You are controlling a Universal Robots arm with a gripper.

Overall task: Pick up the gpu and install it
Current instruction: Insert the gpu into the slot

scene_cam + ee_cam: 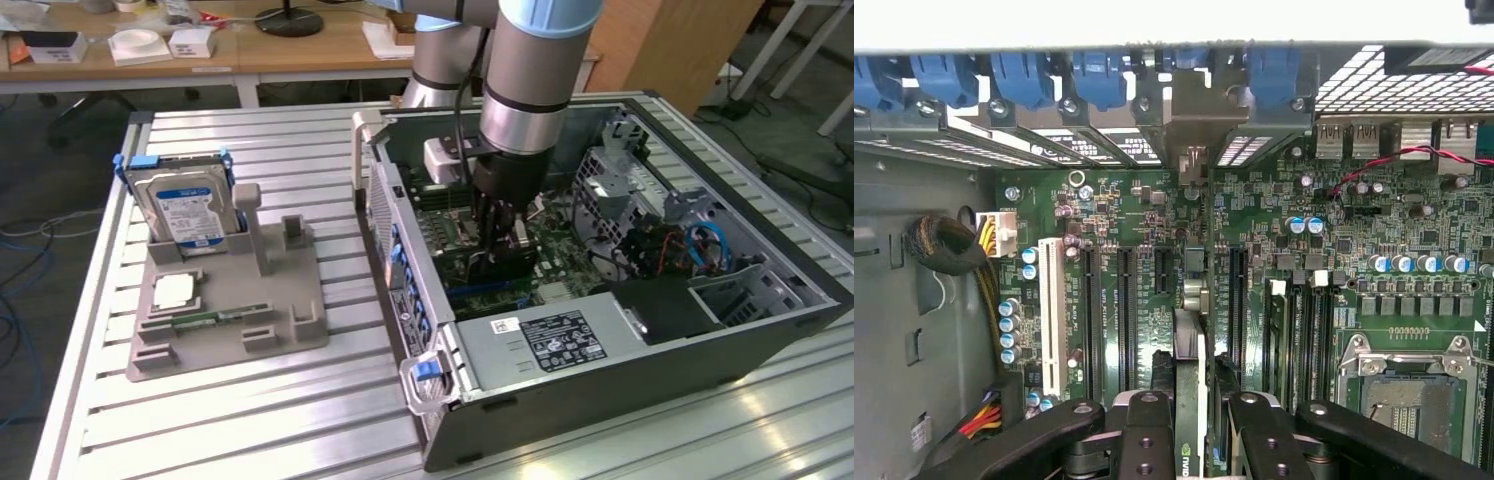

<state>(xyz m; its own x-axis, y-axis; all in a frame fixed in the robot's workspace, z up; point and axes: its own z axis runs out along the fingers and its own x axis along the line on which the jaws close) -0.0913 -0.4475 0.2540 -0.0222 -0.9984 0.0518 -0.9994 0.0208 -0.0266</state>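
Unreadable — hard drive label (pixel 187 208), power supply sticker (pixel 566 342).

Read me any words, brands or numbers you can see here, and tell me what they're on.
No text reads clearly.
Hard drive label: too small.
Grey box label: too small.
White sticker beside it: too small.
Motherboard print: too small.
gpu in the hand: small pale mark, unreadable.

The exterior view looks down from high, well back, the open computer case (pixel 574 390) filling the frame's right half; the wrist view peers past the gripper (pixel 1191 425), close over the motherboard (pixel 1144 210) both views share
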